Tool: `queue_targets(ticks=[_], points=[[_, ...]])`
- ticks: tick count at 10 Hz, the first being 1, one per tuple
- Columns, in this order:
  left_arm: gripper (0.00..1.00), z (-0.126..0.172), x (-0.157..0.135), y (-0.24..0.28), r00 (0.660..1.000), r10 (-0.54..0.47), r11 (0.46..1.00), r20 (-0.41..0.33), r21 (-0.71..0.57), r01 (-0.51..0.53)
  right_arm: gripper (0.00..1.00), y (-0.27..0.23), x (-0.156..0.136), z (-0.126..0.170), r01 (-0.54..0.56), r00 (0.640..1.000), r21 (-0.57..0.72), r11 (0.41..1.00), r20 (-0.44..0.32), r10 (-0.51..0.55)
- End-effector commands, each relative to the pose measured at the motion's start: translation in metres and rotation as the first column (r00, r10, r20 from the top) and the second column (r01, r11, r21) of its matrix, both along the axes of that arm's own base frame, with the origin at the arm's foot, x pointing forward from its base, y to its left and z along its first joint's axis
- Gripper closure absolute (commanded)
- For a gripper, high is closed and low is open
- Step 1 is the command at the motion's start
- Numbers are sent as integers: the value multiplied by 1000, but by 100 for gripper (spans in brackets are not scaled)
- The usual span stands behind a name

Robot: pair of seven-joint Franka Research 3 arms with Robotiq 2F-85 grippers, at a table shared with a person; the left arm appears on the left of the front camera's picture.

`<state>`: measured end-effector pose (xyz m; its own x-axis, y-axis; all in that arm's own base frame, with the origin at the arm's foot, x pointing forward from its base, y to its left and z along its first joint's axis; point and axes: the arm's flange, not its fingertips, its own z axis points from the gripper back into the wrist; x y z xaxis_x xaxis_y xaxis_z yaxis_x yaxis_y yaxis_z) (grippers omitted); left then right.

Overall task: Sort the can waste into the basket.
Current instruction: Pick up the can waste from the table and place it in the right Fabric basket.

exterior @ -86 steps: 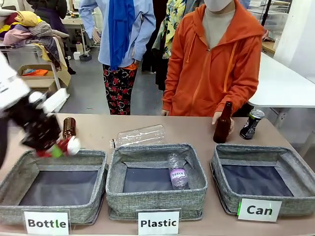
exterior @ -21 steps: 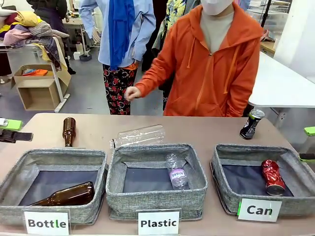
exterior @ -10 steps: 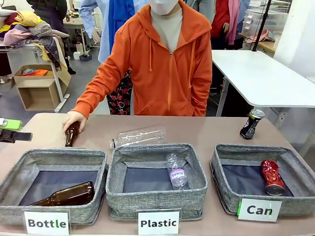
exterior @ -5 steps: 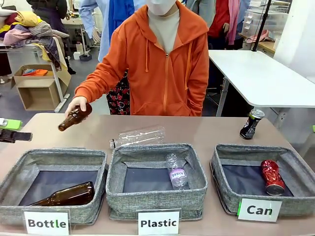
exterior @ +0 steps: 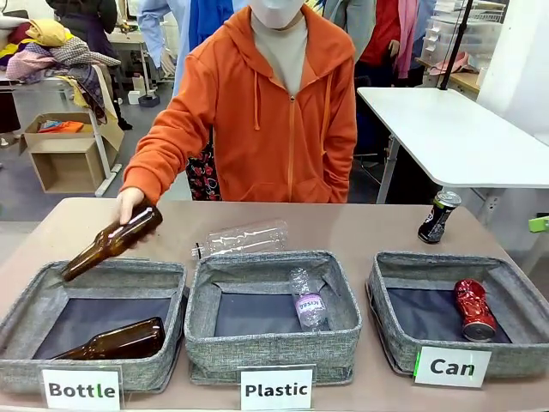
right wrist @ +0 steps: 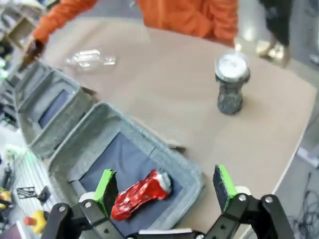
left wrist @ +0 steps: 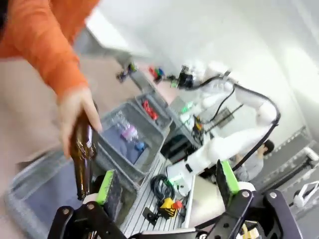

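Observation:
The crushed red can (exterior: 474, 309) lies inside the grey basket labelled "Can" (exterior: 515, 359) at the right. The black can (exterior: 438, 216) with its silver top stands on the table behind that basket. In the right wrist view my right gripper (right wrist: 164, 184) hangs open above the basket (right wrist: 185, 172), with the red can (right wrist: 142, 193) just below its fingers and the black can (right wrist: 231, 84) farther off, upright. A green pad (exterior: 539, 224) pokes in at the front view's right edge. My left gripper (left wrist: 167, 181) is open and holds nothing.
A person in an orange hoodie tilts a brown bottle (exterior: 111, 240) neck-down over the "Bottle" basket (exterior: 26, 313), which holds another brown bottle (exterior: 120, 340). The "Plastic" basket (exterior: 199, 300) holds a clear bottle (exterior: 309, 300). Another clear bottle (exterior: 242, 237) lies behind it.
The person has lifted the brown bottle off the table and lowered it, neck first, over the "Bottle" basket. My left gripper has left the front view's left edge. Both cans stay put.

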<state>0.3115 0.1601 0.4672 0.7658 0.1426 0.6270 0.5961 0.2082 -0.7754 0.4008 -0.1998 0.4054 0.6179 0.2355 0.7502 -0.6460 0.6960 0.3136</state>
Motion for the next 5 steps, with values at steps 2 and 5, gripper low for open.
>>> queue_targets(ticks=[2, 5], points=[[0, 36, -39, 84, 995, 91, 993, 37, -74, -88, 0, -22, 49, -30, -163, 974, 20, 986, 162, 157], [0, 23, -47, 100, 994, 108, 990, -21, -89, -109, 0, -36, 80, -53, -209, 950, -12, 978, 233, 206]])
